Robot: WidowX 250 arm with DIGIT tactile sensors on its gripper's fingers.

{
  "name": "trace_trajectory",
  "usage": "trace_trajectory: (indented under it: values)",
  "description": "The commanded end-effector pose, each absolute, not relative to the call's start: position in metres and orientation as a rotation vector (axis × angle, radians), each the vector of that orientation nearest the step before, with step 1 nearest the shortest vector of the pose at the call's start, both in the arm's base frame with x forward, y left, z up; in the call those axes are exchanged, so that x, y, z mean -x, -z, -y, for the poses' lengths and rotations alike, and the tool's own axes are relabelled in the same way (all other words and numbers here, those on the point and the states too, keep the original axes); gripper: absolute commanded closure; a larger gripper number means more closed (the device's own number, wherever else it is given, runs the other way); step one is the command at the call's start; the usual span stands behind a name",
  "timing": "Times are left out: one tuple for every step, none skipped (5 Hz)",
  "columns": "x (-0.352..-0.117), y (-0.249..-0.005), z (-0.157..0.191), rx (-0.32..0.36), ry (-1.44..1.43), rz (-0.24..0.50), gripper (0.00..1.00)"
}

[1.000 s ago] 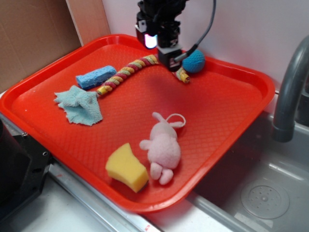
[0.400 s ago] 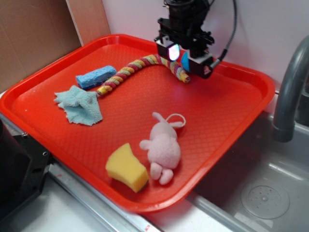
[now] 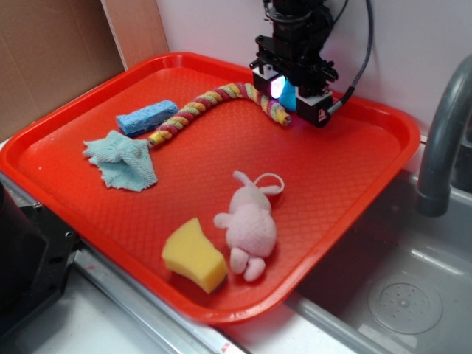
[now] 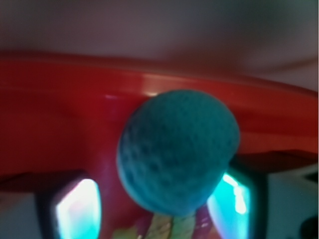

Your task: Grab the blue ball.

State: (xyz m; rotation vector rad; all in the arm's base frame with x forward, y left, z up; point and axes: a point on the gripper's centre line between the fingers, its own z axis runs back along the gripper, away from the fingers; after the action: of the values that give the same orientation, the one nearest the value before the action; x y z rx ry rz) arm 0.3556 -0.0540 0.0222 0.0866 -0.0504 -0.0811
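Note:
The blue ball (image 4: 177, 152), teal with a bumpy knitted surface, fills the middle of the wrist view and sits against the far rim of the red tray (image 4: 60, 99). My gripper (image 4: 157, 209) is open and straddles it. The right finger's lit pad (image 4: 234, 199) is close against the ball, and a gap of red tray shows between the ball and the left pad (image 4: 75, 209). In the exterior view the gripper (image 3: 293, 99) is down at the tray's back right. Only a sliver of the ball (image 3: 287, 94) shows between the fingers.
A braided multicoloured rope (image 3: 214, 103) ends right beside the gripper. On the tray (image 3: 369, 184) also lie a light-blue sponge block (image 3: 146, 116), a turquoise rag (image 3: 122, 161), a pink plush (image 3: 249, 221) and a yellow sponge (image 3: 193, 256). A grey faucet (image 3: 442, 140) stands to the right.
The gripper has moved right from the rope's end and come down over the ball, which now sits between the fingers and is mostly hidden in the exterior view.

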Motion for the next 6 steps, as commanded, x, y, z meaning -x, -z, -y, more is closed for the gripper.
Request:
trace_trajectory:
  values:
    - [-0.359,-0.050,0.066,-0.102,0.073,0.104,1.00]
    - [-0.341,-0.082,0.073,-0.103,0.079,0.087,1.00]
    - [-0.318,-0.114,0.090,-0.117,0.093,0.053,1.00]
    - [-0.301,-0.132,0.101,-0.124,0.099,0.056,1.00]
    - [-0.289,-0.150,0.110,-0.082,0.125,0.070,1.00]
    - [-0.265,-0.181,0.120,-0.081,0.117,0.049,1.00]
